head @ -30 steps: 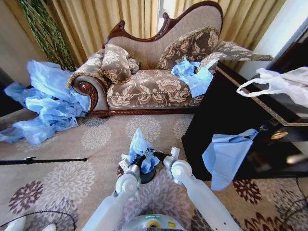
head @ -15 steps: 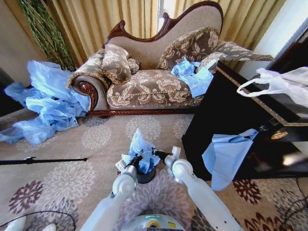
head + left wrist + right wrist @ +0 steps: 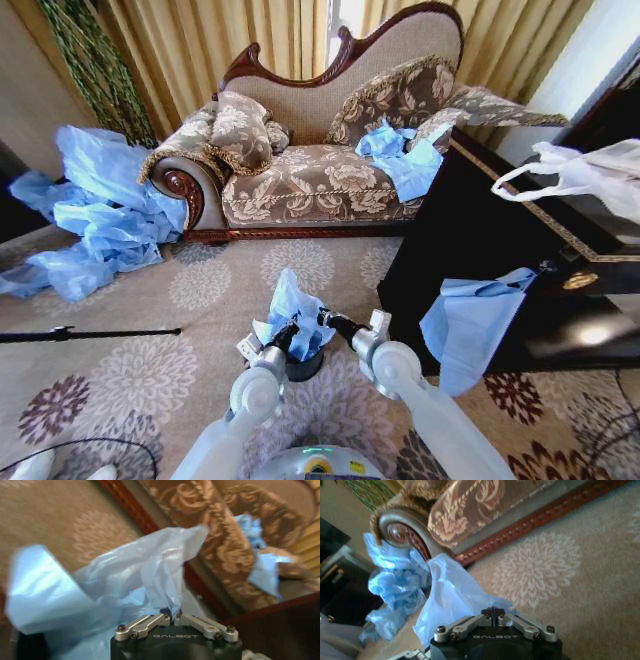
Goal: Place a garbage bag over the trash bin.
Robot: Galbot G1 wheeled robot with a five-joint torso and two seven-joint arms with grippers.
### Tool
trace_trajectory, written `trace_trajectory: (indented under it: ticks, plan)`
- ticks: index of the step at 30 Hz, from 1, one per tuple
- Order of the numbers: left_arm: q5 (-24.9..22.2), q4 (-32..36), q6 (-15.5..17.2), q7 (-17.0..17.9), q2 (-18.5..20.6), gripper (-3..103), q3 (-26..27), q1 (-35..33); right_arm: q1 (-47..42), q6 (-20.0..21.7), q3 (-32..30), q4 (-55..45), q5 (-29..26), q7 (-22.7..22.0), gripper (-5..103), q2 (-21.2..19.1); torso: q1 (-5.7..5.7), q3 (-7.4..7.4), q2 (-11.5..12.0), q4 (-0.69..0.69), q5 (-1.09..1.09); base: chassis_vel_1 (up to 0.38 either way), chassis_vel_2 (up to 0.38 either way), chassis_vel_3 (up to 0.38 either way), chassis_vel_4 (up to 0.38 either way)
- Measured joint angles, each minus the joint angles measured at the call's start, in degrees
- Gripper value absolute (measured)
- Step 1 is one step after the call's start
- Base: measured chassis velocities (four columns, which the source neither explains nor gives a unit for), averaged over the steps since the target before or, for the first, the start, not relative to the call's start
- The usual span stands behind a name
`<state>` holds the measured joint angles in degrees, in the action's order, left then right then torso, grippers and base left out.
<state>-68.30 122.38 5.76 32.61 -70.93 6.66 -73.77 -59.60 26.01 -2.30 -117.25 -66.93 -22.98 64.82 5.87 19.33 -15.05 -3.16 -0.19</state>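
Both claws meet over the bin [image 3: 303, 366] on the carpet. The left claw [image 3: 283, 336] and right claw [image 3: 325, 320] are each pinched shut on the bag [image 3: 292, 305], which stands upright between them, directly above the bin's rim.

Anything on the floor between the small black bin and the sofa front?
Bare patterned carpet between trash bin and sofa, per head view.
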Motion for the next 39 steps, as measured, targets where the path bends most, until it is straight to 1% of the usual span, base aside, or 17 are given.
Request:
trace_trajectory:
  ticks: [6,9,11,12,13,14,16,20,25,26,27,28,31,33,34,36,39]
  plan:
    - [-3.5,5.3,0.1,-1.3,-0.9,0,-1.5,-1.0,-1.4,0.2,-2.0,-2.6,-0.9,0.2,0,-1.2,0.0,0.0,0.0,0.0,0.0,0.0,0.0,0.0,0.0]
    - [-3.8,5.7,0.2,-2.6,-1.3,0,-2.3,-1.0,-1.6,0.2,-2.2,-2.8,-1.0,0.4,0,-1.5,0.0,0.0,0.0,0.0,0.0,0.0,0.0,0.0,0.0]
    - [-3.5,2.7,0.1,-7.3,-1.5,0,-2.8,-0.4,-2.0,0.3,-2.3,-2.9,-0.9,0.4,0,-1.4,0.0,0.0,0.0,0.0,-0.01,0.0,0.0,0.0,0.0]
    - [-3.4,2.3,0.1,-7.8,-1.5,0,-2.8,-0.3,-2.0,0.3,-2.3,-2.9,-0.9,0.4,0,-1.3,0.0,0.0,0.0,-0.01,-0.01,0.0,0.0,0.0,0.0]
    - [-2.3,0.0,0.0,-10.0,-1.5,0,-2.5,0.1,-2.1,0.3,-2.3,-2.9,-0.8,0.4,0,-1.1,0.0,0.0,0.0,-0.01,0.0,0.0,0.0,0.0,0.0]
    - [0.3,-4.9,-1.2,-14.4,-1.4,0,-1.5,1.0,-2.3,0.4,-2.1,-2.9,-0.6,0.4,0,-0.6,0.01,0.0,0.0,0.0,-0.02,0.0,0.0,0.0,0.0]
    - [0.4,-6.4,-1.6,-15.2,-1.5,0,-0.9,1.3,-2.4,0.4,-2.0,-2.9,-0.4,0.4,0,-0.5,0.01,0.0,0.0,0.0,-0.01,0.0,0.0,0.0,0.0]
    - [-1.2,-8.5,-2.2,-14.9,-1.8,0,0.7,1.5,-2.6,0.5,-2.0,-2.8,-0.1,0.5,0,-0.4,0.01,0.0,0.0,0.0,0.0,0.0,0.0,0.0,0.0]
    - [-1.7,-9.2,-3.9,-12.1,-1.5,0,3.1,0.2,-3.5,0.6,-3.5,-3.2,-0.1,0.9,0,-1.1,0.01,0.0,0.0,-0.01,-0.01,0.0,0.0,0.0,0.0]
    - [-1.9,-8.6,-4.2,-11.1,-1.3,0,5.2,-0.6,-4.0,0.8,-4.3,-3.4,-0.1,1.1,0,-1.4,0.01,0.0,0.0,-0.01,-0.02,0.0,0.0,0.0,0.0]
    - [-1.9,-8.6,-4.2,-11.1,-1.3,0,5.2,-0.6,-4.0,0.8,-4.3,-3.4,-0.1,1.1,0,-1.4,0.01,0.0,0.0,-0.01,-0.02,0.0,0.0,0.0,0.0]
    - [-2.3,-7.3,-4.3,-10.4,-0.9,0,7.8,-1.7,-4.6,0.9,-4.9,-3.3,0.0,1.8,0,-1.6,0.01,0.0,0.0,-0.01,-0.02,0.0,0.0,0.0,0.0]
    - [-3.4,-4.5,-3.8,-9.8,-0.1,0,11.7,-3.9,-5.0,1.0,-5.7,-2.2,1.3,3.8,0,-1.4,0.01,0.0,0.0,0.01,-0.01,0.0,0.0,0.0,0.0]
    - [-3.5,-3.9,-3.7,-9.7,0.3,0,12.4,-4.3,-4.9,1.0,-5.6,-1.9,1.4,4.0,-3,-1.0,0.01,0.0,0.0,0.0,0.0,0.0,0.0,0.0,0.0]
    - [-3.5,-3.5,-3.6,-9.7,0.6,0,12.7,-4.4,-4.7,1.0,-5.4,-1.7,1.5,4.2,1,-0.5,0.01,0.0,0.0,0.0,-0.01,0.0,0.0,0.0,0.0]
    - [-3.5,-3.3,-3.5,-9.7,0.7,0,12.7,-4.4,-4.5,1.0,-5.1,-1.6,1.6,4.7,1,-0.1,0.01,0.0,0.0,0.0,-0.01,0.0,0.0,0.0,0.0]
    - [-3.6,-2.4,-3.3,-9.1,0.8,0,12.9,-4.3,-3.7,0.8,-3.7,0.2,3.0,7.4,18,0.9,0.01,0.0,0.0,-0.01,-0.02,0.0,0.0,0.0,0.0]
